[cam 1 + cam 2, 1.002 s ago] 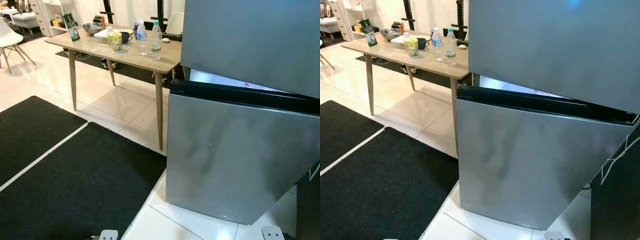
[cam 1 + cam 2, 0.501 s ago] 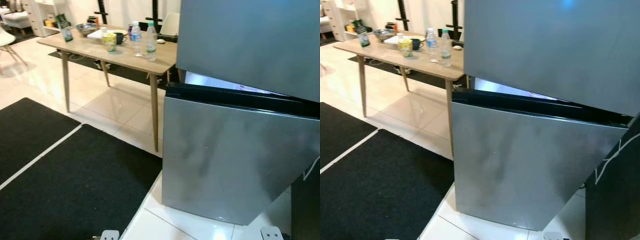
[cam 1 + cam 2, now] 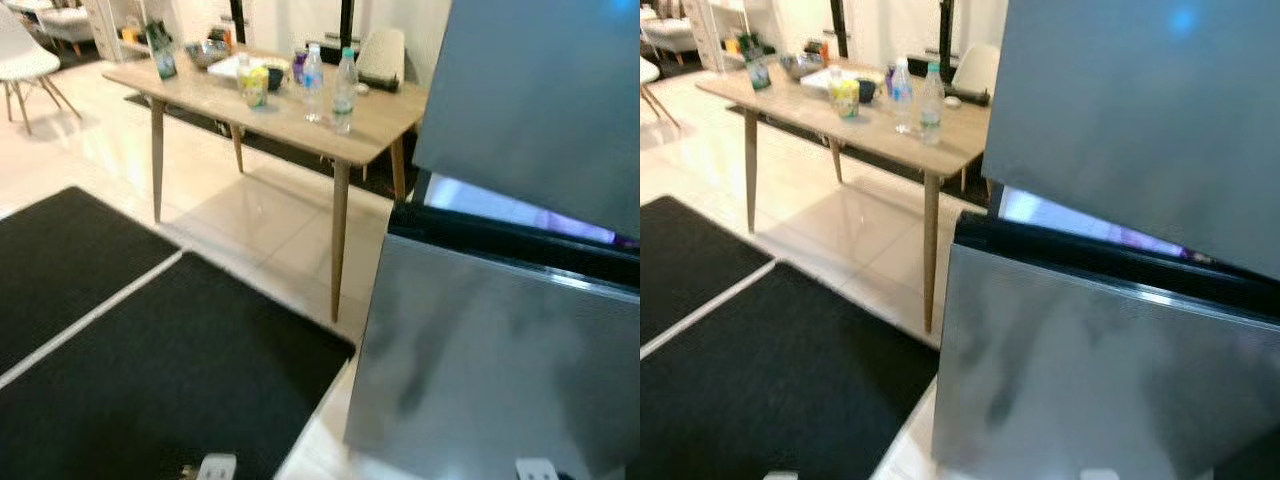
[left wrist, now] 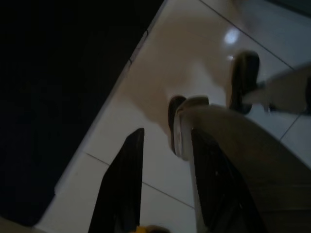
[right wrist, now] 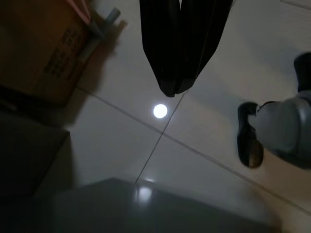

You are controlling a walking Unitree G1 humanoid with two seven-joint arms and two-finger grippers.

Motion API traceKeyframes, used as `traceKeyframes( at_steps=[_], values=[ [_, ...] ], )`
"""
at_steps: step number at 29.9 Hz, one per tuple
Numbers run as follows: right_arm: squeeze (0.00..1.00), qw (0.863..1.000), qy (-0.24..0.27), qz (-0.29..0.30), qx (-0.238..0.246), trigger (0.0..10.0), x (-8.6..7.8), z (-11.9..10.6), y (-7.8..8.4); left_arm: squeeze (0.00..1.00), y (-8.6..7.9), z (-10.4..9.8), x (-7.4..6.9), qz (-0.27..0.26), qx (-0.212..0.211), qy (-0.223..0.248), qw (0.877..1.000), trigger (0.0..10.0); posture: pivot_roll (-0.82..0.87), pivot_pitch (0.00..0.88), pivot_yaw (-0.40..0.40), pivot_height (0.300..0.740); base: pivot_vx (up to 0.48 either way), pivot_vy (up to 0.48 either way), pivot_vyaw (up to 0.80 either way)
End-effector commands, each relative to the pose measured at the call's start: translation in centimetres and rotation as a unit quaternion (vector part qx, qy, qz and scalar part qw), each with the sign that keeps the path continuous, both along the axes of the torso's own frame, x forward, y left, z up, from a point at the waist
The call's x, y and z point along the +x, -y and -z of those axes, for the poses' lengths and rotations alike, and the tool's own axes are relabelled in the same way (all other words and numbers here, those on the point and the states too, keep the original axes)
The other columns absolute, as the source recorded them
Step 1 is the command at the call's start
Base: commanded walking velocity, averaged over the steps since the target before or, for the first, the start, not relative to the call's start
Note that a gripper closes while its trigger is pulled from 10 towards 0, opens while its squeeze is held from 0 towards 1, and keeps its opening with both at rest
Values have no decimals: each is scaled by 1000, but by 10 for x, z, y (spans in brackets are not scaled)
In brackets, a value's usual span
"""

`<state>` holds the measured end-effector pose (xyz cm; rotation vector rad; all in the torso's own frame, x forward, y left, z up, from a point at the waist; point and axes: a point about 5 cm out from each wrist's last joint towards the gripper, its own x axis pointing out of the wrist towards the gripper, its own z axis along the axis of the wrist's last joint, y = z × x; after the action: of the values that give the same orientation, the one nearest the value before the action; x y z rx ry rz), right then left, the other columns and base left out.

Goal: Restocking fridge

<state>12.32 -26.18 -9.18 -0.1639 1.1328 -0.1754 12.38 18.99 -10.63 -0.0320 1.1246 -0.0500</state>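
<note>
The view has swung since half a second ago: the fridge point(image 3: 520, 330), which filled the right half of the frame, now sits further toward the right edge and looks larger and blurred, while the table point(image 3: 280, 105) has slid toward the upper middle. That is the camera moving as the robot steps or turns, not the things themselves, and I judge the robot is repositioning at the fridge. The fridge stands upright, its long axis vertical, at the right of both eye views; its lower door point(image 3: 1100, 380) hangs ajar, swung out toward the camera with a bright gap along its top edge, while the upper door point(image 3: 545, 95) is closed. On the table in the upper left stand two water bottles point(image 3: 328, 85), upright and close together, a yellow cup point(image 3: 256, 86), a bowl point(image 3: 205, 52) and a green carton point(image 3: 161, 50) at the far end. Black mats point(image 3: 150, 370) cover the floor at lower left. The left gripper point(image 4: 163, 184) hangs over the tiles with its fingers parted and empty; the right gripper point(image 5: 177, 73) hangs idle too, fingers pressed together, holding nothing.
</note>
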Motion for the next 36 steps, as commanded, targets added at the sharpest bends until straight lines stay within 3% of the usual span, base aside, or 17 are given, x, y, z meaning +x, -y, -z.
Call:
traceKeyframes(
  at_steps=[1, 16, 19, 25, 29, 32, 33, 36],
  values=[
    [0, 1000, 7, -1, 2, 10000, 3, -1, -1, 0, 1, 2, -5, 1, -2, -8, 1000, 10000, -34, 0, -30, 740, 375, 0, 0],
    [0, 999, 28, 41, 9, 10000, -2, -2, 8, 0, -1, 0, -1, -4, 0, -2, 1000, 10000, -41, 0, -29, 740, 100, 0, 0],
    [0, 990, 93, 90, 51, 10000, 9, -9, 10, 0, 0, 0, -2, -2, -1, -2, 1000, 10000, -43, 0, -29, 740, 0, 0, 0],
    [0, 979, 138, 122, 81, 10000, 18, -14, 13, 0, 1, 1, -2, 1, -1, -3, 1000, 10000, -44, 0, -29, 740, 0, 0, 0],
    [0, 964, 203, 137, 105, 10000, 43, -27, 16, 0, 1, 1, -2, 3, -1, -4, 1000, 10000, -47, 0, -25, 740, 0, 0, 0],
    [0, 961, 217, 131, 107, 10000, 51, -32, 15, 0, 1, 1, -2, 4, -1, -4, 1000, 10000, -47, 0, -25, 740, 0, 0, 0],
    [0, 953, 253, 117, 116, 10000, 73, -43, 13, 0, 1, 1, -2, 5, -1, -4, 1000, 10000, -47, 0, -24, 740, 0, 0, 0],
    [0, 941, 296, 101, 126, 10000, 98, -58, 10, 0, 1, 1, -2, 4, -2, -3, 1000, 10000, -45, 0, -26, 740, 0, 0, 0]
  ],
)
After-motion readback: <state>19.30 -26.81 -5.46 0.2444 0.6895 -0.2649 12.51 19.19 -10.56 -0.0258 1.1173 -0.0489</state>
